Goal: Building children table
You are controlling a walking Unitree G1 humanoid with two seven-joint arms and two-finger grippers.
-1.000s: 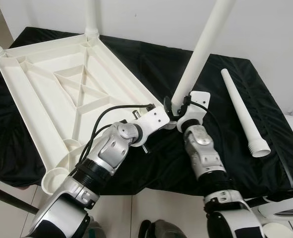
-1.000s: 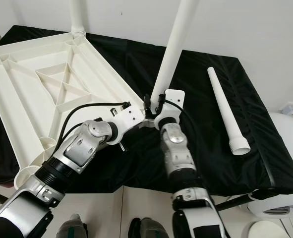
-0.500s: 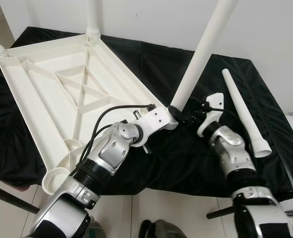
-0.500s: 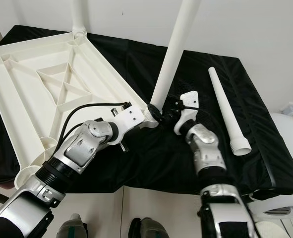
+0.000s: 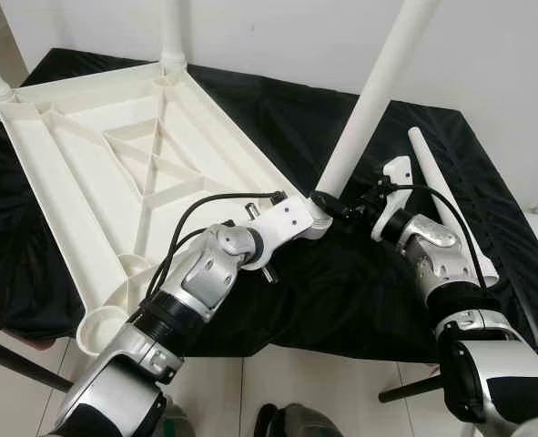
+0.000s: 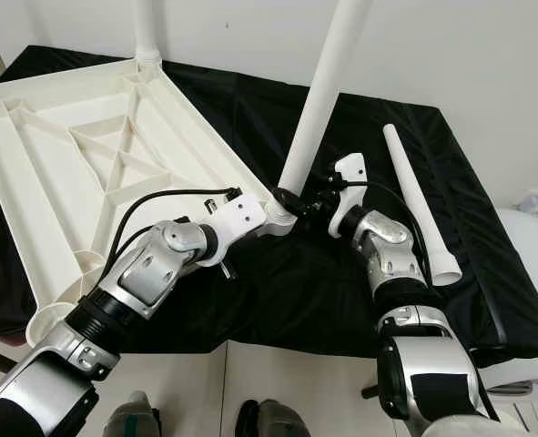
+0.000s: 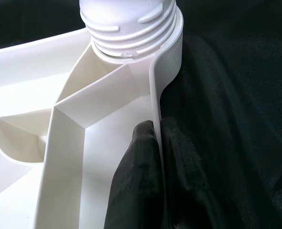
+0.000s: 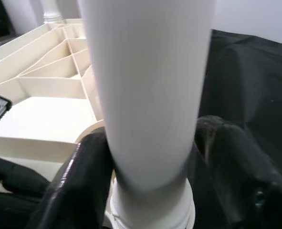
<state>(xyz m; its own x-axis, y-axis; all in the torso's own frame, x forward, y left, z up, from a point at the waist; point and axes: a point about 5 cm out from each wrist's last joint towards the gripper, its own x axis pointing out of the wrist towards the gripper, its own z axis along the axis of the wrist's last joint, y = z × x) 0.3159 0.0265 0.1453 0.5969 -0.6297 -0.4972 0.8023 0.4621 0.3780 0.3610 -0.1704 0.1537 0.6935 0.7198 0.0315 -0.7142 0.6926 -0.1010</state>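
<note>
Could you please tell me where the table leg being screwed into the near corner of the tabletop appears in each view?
Left eye view: table leg, centre to top right.
Right eye view: leg, centre to top.
Left wrist view: threaded base at top.
Right wrist view: leg between right gripper fingers.
Shared landmark: tabletop corner socket.

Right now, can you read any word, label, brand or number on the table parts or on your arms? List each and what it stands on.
None to read: no text, label or number can be made out.
Upturned white tabletop: bare ribbed plastic.
Upright leg held by the right gripper: plain white.
Loose leg on the black cloth: plain white.
Left gripper pinching the tabletop's rim: no marking.
</note>
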